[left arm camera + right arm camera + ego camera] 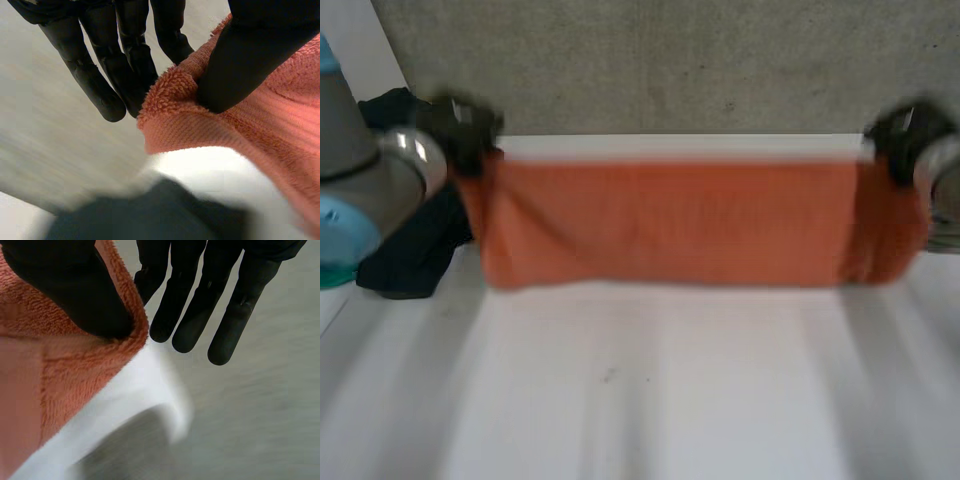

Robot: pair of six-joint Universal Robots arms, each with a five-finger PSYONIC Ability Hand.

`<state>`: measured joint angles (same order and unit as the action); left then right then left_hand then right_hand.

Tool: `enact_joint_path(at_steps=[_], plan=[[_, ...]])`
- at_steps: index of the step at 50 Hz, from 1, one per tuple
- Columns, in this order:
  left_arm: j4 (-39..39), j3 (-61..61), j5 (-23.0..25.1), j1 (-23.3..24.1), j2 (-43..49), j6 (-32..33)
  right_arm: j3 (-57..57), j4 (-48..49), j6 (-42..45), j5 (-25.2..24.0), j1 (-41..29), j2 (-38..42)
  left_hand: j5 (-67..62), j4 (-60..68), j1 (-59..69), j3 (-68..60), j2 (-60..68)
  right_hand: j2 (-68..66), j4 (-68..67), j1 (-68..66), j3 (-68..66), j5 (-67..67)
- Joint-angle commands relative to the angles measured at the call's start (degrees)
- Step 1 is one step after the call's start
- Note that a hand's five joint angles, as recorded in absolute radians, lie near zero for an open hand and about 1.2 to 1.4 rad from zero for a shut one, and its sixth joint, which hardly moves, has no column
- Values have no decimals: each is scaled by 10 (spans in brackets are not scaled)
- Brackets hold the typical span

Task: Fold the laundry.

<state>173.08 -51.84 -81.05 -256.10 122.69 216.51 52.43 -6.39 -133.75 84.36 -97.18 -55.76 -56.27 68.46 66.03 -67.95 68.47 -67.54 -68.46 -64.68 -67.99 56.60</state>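
An orange towel hangs stretched between my two hands above the far part of the white table. My left hand holds its upper left corner. In the left wrist view the thumb presses the towel's corner against the fingers behind it. My right hand holds the upper right corner; in the right wrist view its thumb pinches the towel's edge against the straight fingers. The towel's lower edge hangs above the table.
A dark garment lies in a heap at the table's left edge, beside my left arm, and under the held corner in the left wrist view. A grey wall stands behind the table.
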Motion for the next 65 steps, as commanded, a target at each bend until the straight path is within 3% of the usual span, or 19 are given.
enact_joint_path(at_steps=[1,4,8,20,28,32,34,35,39,42,46,54,65], plan=[[265,50,-10,20,-58,-81,-102,258,-184,9,-2,-19,-137,115,140,-121,115,-125,-115,-153,-120,134],[320,22,-21,23,-75,-100,-73,331,-204,5,5,-41,-137,115,140,-121,115,-125,-115,-153,-120,134],[306,-18,-31,20,-74,-99,-31,357,-200,-16,1,-50,-137,115,140,-121,115,-125,-115,-153,-120,134],[328,-256,-3,12,-36,-96,171,304,-155,-75,-2,-28,-137,115,140,-121,115,-125,-115,-153,-120,134],[345,-377,39,7,26,-57,257,249,-75,-71,-9,44,-137,115,140,-121,115,-125,-115,-153,-120,134],[326,-414,45,-4,2,-38,262,204,-52,-64,-8,57,-137,115,140,-121,115,-125,-115,-153,-120,134],[311,-424,46,-7,-15,-33,265,189,-51,-62,-6,57,-46,24,48,-29,24,-125,-115,-153,-120,134],[291,-433,46,-11,-33,-29,268,173,-53,-62,-3,57,82,-103,-79,98,-104,-125,-115,-153,-120,134],[217,-442,46,-22,-80,-22,285,157,-61,-65,1,39,333,-354,-330,349,-355,-125,-115,-153,-120,134],[136,-426,43,-26,-113,-26,306,161,-70,-69,6,13,421,-442,-418,437,-443,-125,-115,-153,-120,134],[40,-369,31,-28,-130,-50,329,170,-76,-80,8,-7,423,-445,-420,439,-445,-125,-115,-153,-120,134],[-131,-181,-21,-17,-45,-204,354,183,-86,-87,15,-16,374,-396,-372,391,-396,-125,-115,-153,-120,134],[-266,18,-64,-5,115,-222,353,182,-83,-87,19,-16,280,-302,-277,297,-302,-125,-115,-153,-120,134]])
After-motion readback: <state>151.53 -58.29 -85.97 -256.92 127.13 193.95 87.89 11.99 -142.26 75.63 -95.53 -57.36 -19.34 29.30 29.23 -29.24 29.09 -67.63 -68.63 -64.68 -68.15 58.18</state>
